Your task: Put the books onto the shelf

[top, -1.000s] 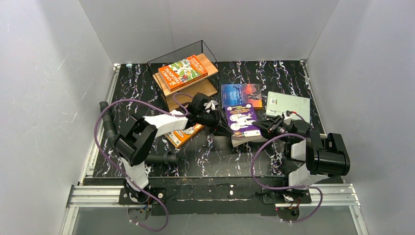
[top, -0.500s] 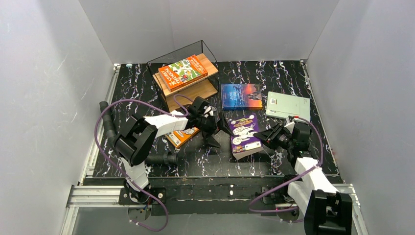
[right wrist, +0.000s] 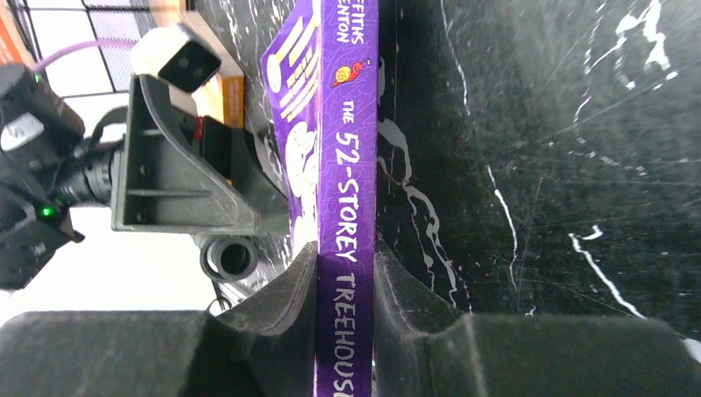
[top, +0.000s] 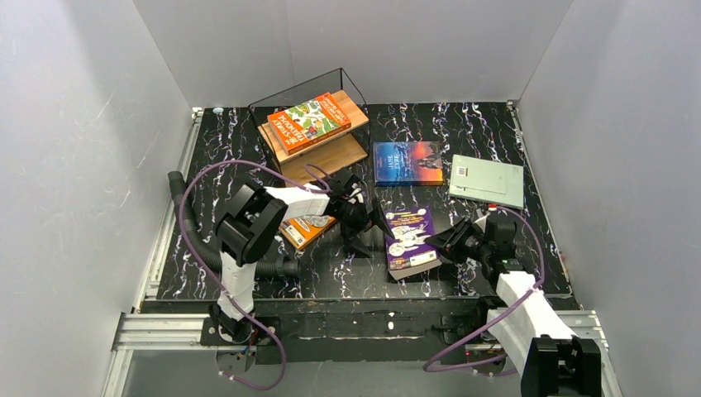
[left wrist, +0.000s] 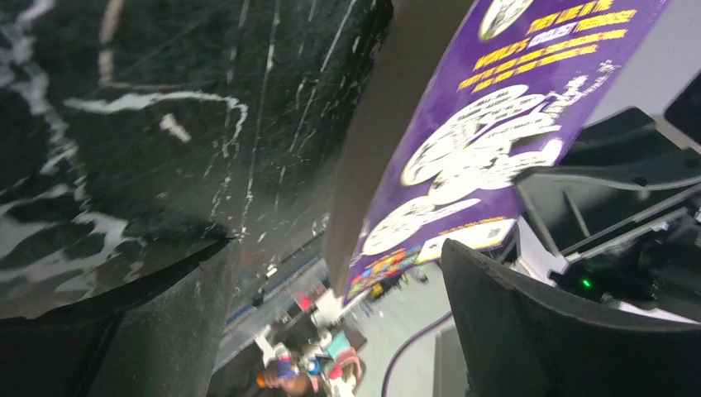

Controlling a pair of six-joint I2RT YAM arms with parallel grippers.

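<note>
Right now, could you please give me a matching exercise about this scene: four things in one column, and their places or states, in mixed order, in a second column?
Column one:
1. purple book
2. red-green book
3. blue book
4. left end effector

Column two:
A. lying flat on the table, beside the shelf
B. open wide
C. clamped in the right end effector
D. on the shelf's top board

Pairs: 1-C, 2-D, 3-A, 4-B
</note>
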